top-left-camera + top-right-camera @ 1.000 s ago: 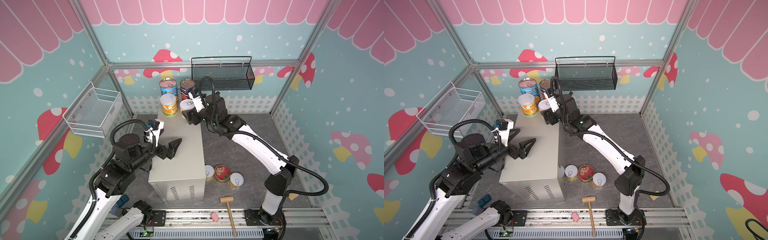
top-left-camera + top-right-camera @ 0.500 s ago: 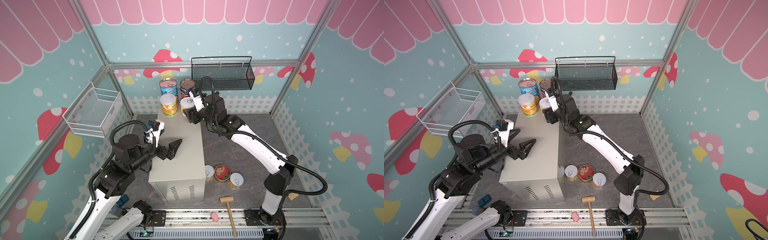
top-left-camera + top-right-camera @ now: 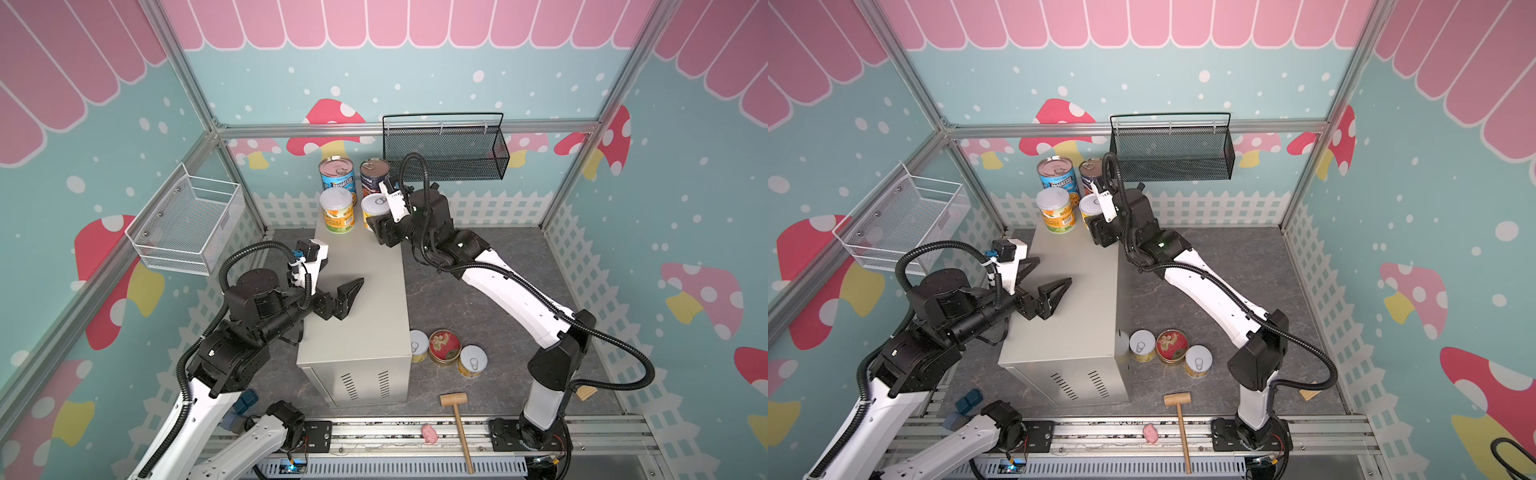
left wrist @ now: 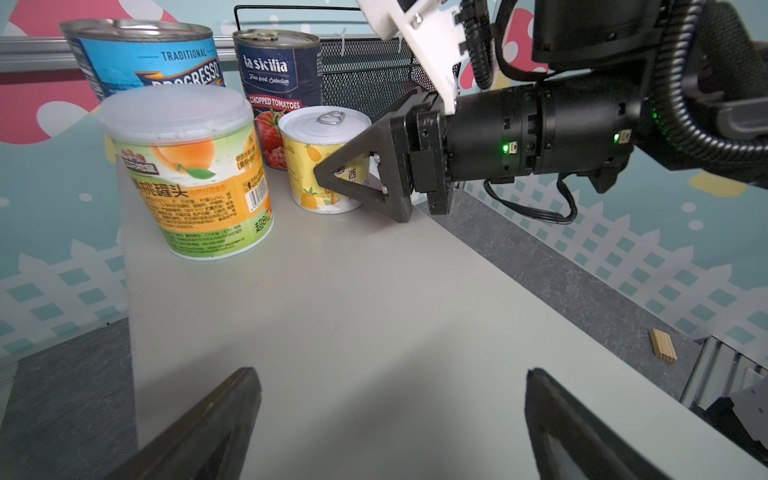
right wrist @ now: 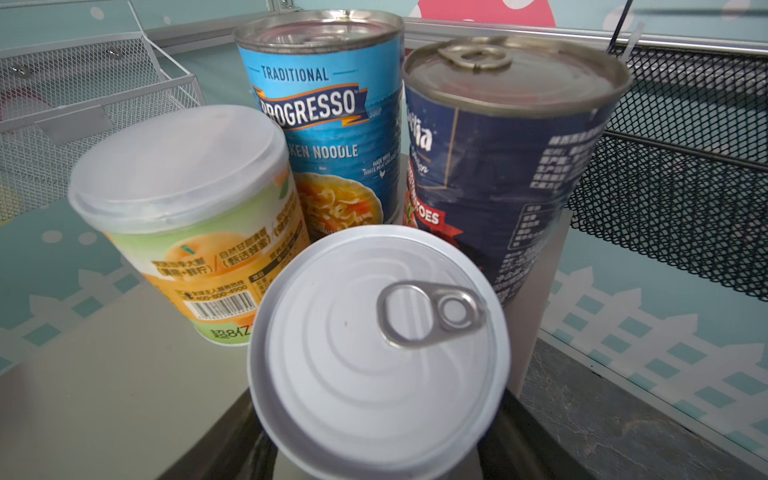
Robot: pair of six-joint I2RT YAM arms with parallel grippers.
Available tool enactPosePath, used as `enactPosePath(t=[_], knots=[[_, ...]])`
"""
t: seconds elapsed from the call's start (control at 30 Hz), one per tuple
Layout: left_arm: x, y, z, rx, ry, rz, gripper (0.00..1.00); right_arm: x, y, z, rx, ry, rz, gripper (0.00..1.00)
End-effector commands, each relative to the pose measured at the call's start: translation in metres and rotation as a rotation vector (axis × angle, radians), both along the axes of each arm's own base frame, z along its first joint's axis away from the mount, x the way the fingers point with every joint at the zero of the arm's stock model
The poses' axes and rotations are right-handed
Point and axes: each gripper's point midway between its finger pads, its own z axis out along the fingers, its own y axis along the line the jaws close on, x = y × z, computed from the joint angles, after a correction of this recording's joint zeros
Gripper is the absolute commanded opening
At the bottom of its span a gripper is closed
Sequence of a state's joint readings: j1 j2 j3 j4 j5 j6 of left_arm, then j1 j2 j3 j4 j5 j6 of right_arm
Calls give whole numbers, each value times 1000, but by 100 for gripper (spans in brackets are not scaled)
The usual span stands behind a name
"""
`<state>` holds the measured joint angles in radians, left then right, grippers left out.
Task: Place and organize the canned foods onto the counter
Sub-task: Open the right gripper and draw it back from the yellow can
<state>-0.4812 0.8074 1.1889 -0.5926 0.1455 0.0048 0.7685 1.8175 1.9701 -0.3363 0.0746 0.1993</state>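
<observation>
Counter (image 3: 365, 299), yellow can (image 3: 376, 204) inside right end effector (image 3: 376, 224)

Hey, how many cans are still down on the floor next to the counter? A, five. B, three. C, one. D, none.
B: two yellow cans and the red-lidded tin stand on the floor beside the counter.
</observation>
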Motion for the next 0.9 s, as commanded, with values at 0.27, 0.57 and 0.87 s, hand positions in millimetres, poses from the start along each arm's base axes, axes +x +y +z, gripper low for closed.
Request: enactPosePath(t=[0.27,0.57,0.87], knots=[[-1,1,3,11,-28,3,100,-4,4,6,10,-26,23,78],[0,1,2,12,-25,3,100,-23,-21,9,0,-30,-3,89],[-1,1,4,17,-26,4,100,-57,-89,-7,-42,-17,-142,99]])
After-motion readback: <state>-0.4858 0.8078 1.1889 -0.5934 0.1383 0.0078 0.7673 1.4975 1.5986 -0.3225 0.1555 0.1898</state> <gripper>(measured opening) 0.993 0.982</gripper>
